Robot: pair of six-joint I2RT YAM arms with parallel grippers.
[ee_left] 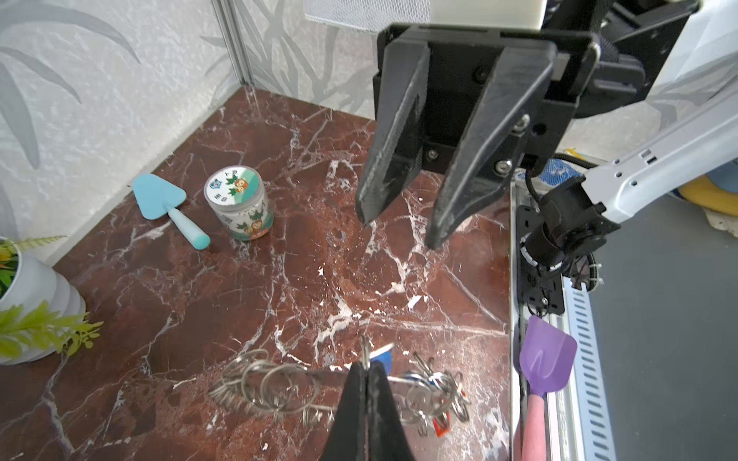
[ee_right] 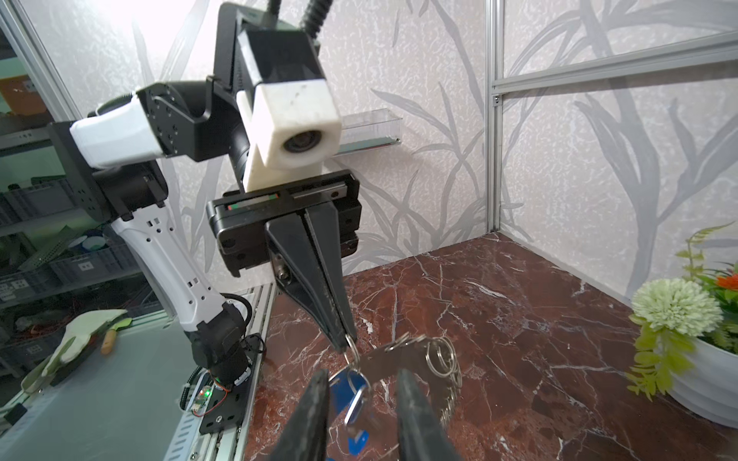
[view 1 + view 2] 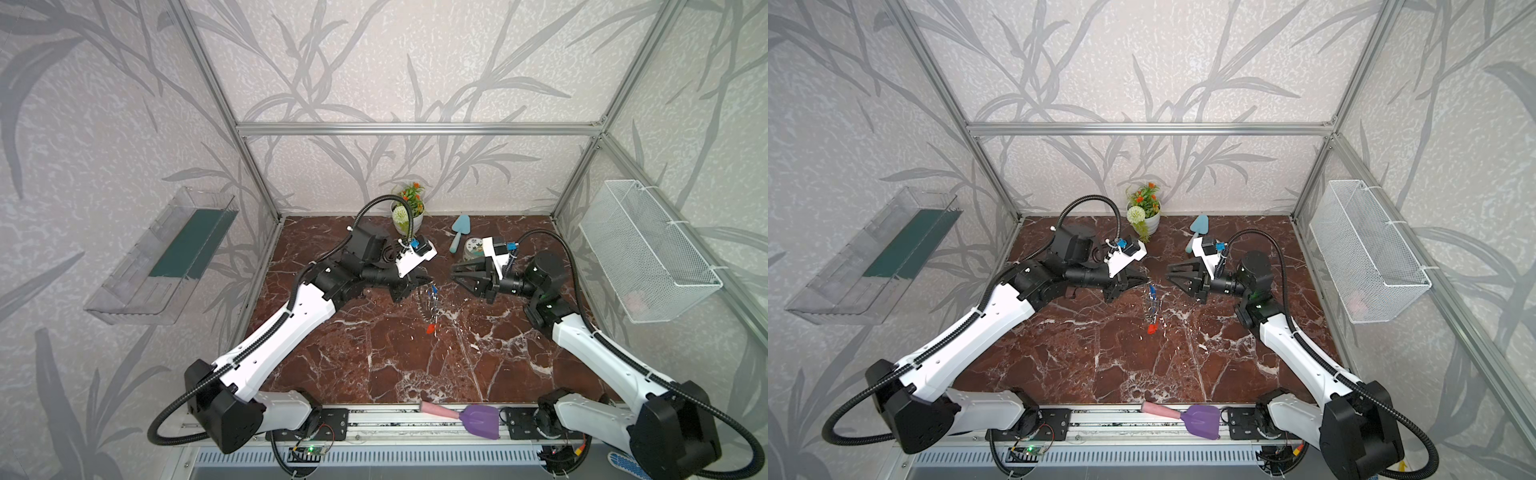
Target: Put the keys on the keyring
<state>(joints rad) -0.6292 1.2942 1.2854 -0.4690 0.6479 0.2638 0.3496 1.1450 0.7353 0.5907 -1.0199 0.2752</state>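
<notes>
A: Top view: left gripper [image 3: 423, 283] clamped on one split ring of the keyring [image 3: 430, 307], which dangles in front of the flowerpot [image 3: 407, 222], long axis running away from the pot, orange-red key [image 3: 431, 329] at the far end.
B: Left wrist: right gripper [image 1: 399, 234] stands apart, empty.
A: Right wrist: a blue key [image 2: 355, 403] hangs on the keyring too. Thin pinch; a nudge could likely twist that ring free.

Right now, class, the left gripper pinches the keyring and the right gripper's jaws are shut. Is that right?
No: the right gripper stands with its jaws apart, as the left wrist view shows. The left gripper does pinch the keyring.
</notes>
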